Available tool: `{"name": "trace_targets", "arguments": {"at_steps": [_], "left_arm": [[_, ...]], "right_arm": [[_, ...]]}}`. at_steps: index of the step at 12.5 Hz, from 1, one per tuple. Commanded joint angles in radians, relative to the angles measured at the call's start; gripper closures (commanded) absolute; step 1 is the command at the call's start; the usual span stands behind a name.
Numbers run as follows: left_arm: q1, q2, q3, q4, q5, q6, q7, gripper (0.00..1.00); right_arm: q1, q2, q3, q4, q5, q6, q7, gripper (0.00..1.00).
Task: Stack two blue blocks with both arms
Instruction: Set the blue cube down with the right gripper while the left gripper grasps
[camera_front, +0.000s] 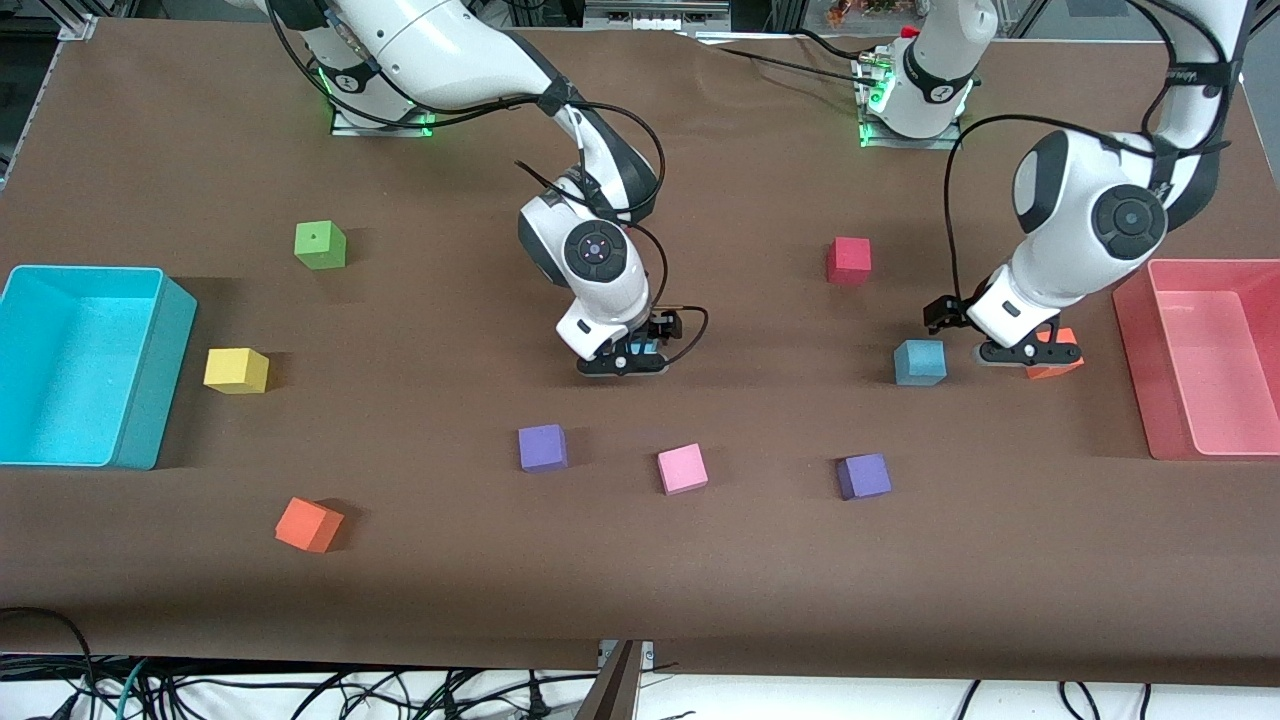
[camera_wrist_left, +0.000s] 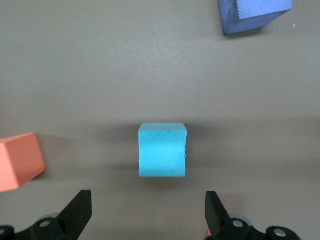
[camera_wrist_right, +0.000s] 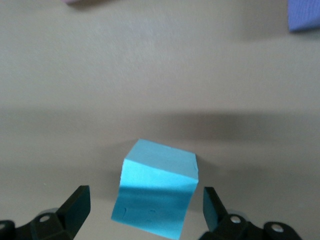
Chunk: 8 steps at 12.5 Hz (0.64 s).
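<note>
One blue block (camera_front: 920, 362) sits on the brown table toward the left arm's end. My left gripper (camera_front: 1028, 352) is raised beside it, next to an orange cube (camera_front: 1057, 364). In the left wrist view this block (camera_wrist_left: 162, 150) lies ahead of the open left gripper (camera_wrist_left: 147, 200), not between the fingers. The other blue block (camera_front: 645, 349) sits mid-table under my right gripper (camera_front: 622, 362). In the right wrist view it (camera_wrist_right: 155, 195) stands turned between the open fingers of the right gripper (camera_wrist_right: 145, 200), with gaps on both sides.
A turquoise bin (camera_front: 160, 400) stands at the right arm's end and a pink-red bin (camera_front: 1135, 340) at the left arm's end. Green (camera_front: 320, 245), yellow (camera_front: 236, 370), orange (camera_front: 308, 524), red (camera_front: 849, 260), pink (camera_front: 682, 468) and two purple cubes (camera_front: 542, 447) (camera_front: 864, 476) are scattered about.
</note>
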<state>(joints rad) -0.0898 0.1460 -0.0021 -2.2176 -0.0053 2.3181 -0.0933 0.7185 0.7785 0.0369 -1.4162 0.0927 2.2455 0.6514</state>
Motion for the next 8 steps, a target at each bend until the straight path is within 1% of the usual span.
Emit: {"name": "trace_targets", "arguments": {"at_steps": [1,3,5,7,8], "left_arm": [[-0.004,0.041,0.001,-0.074,0.007,0.159,0.018,0.0],[-0.007,0.087,0.001,-0.077,0.007,0.211,0.018,0.0],[-0.008,0.127,0.001,-0.077,0.007,0.266,0.018,0.0],[-0.011,0.167,0.001,-0.076,0.007,0.305,0.018,0.0],[-0.016,0.184,0.001,-0.077,0.007,0.331,0.018,0.0]], "right_arm": [[-0.022,-0.083,-0.026,0.003,-0.005,-0.065,-0.116,0.0],[-0.071,-0.148,-0.032,0.003,0.004,-0.127,-0.218,0.0],[-0.108,-0.218,-0.032,0.003,0.01,-0.231,-0.274,0.0],[-0.117,-0.287,-0.029,0.0,0.013,-0.357,-0.375,0.0],[-0.117,-0.309,-0.022,-0.01,0.044,-0.401,-0.404,0.0]]}}
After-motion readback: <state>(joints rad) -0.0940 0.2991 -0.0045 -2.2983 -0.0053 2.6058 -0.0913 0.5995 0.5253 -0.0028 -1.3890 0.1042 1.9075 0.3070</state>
